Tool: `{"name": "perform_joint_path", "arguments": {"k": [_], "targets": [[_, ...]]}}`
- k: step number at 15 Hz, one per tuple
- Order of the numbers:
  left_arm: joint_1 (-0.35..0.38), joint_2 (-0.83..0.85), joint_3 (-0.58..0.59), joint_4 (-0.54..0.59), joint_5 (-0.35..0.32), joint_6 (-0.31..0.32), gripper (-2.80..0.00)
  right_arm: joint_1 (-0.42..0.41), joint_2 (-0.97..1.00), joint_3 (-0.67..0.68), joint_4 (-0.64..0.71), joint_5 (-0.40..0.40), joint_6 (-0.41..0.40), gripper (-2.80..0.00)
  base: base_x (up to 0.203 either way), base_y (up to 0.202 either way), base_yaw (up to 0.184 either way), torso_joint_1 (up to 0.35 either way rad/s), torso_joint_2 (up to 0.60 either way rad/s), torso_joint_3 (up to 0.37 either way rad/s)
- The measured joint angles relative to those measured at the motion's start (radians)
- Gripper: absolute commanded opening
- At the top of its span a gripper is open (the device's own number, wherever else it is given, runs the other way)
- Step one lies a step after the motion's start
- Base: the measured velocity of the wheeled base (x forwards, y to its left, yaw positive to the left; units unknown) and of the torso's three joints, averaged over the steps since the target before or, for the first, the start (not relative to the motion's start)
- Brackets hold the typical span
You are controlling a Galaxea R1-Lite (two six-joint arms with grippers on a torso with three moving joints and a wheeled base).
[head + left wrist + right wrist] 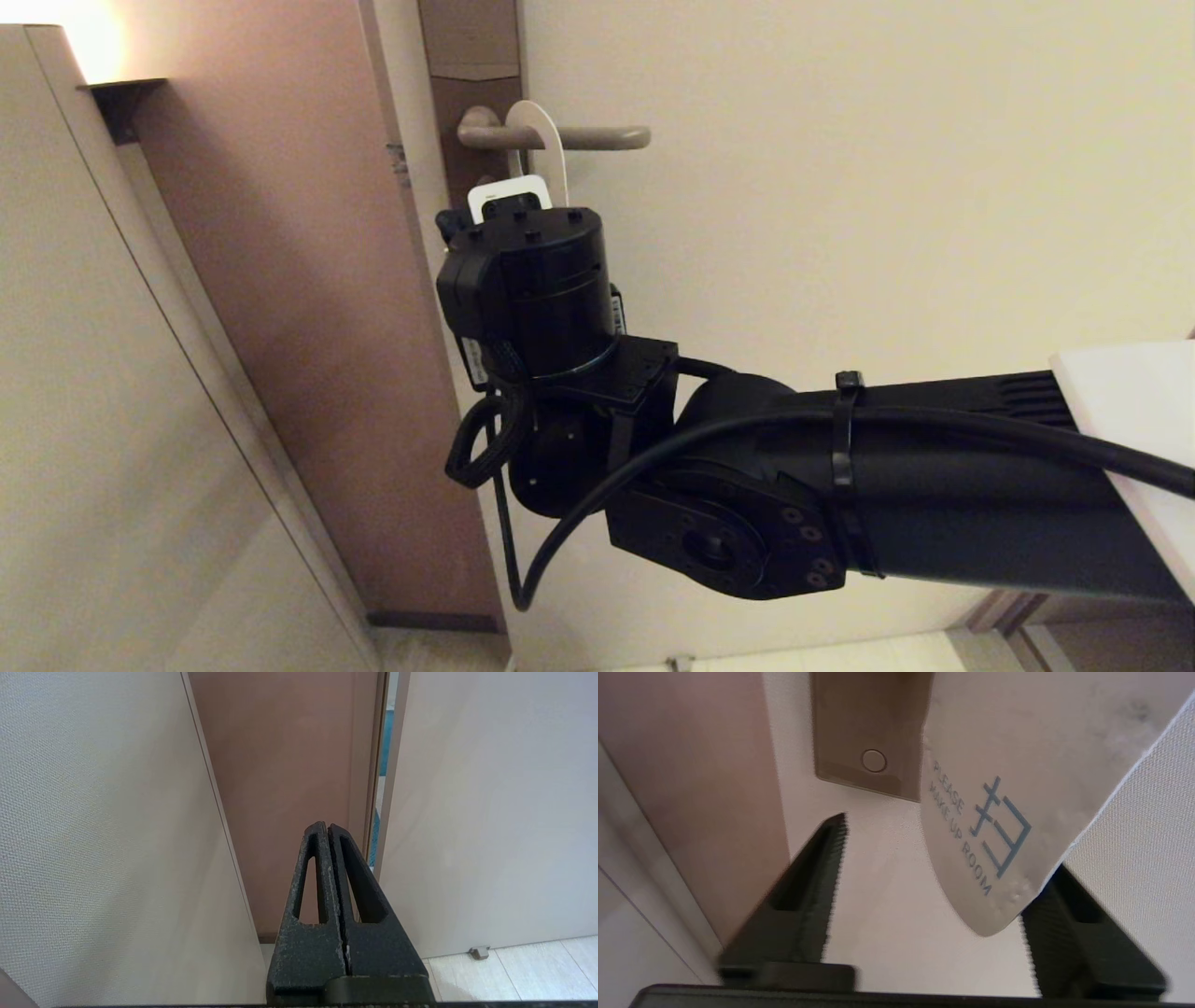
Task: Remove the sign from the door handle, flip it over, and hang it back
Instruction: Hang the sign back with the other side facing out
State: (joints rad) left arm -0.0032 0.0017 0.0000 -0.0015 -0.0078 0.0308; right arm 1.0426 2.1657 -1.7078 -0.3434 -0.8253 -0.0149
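Sign [540, 119] hangs looped over door handle [597, 138], beside brown lock plate [471, 56] on cream door [887, 187]. In right wrist view, sign's [999, 826] white face shows, reading "PLEASE MAKE UP ROOM". Right gripper [934, 858] raised just below handle, fingers [817, 868] spread wide; sign's rounded lower end hangs between them, against or just in front of one finger, not pinched. Left gripper [329, 833] parked low, well apart from handle, fingers pressed together, holding nothing.

"PLEASE MAKE UP ROOM" in blue beside a blue Chinese character, on the sign's [994, 826] white face.
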Motion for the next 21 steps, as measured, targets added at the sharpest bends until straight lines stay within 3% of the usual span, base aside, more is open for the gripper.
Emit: {"name": "perform_joint_path", "arguments": {"k": [5,14,15,21], "targets": [[0.000,0.000,0.000,0.000,0.000,0.000,-2.80,0.011,-0.051,0.041,0.010,0.002,-0.001,0.00,0.000,0.000,0.000,0.000,0.00,0.000],[0.000,0.000,0.000,0.000,0.000,0.000,-2.80,-0.007,-0.253,0.260,0.006,0.005,-0.001,0.00,0.000,0.000,0.000,0.000,0.00,0.000],[0.000,0.000,0.000,0.000,0.000,0.000,-2.80,-0.011,-0.266,0.267,0.004,0.005,-0.001,-2.80,0.000,0.000,0.000,0.000,0.00,0.000],[0.000,0.000,0.000,0.000,0.000,-0.001,-2.80,-0.017,-0.290,0.276,-0.003,0.005,-0.001,-2.80,0.000,0.000,0.000,0.000,0.00,0.000]]}}
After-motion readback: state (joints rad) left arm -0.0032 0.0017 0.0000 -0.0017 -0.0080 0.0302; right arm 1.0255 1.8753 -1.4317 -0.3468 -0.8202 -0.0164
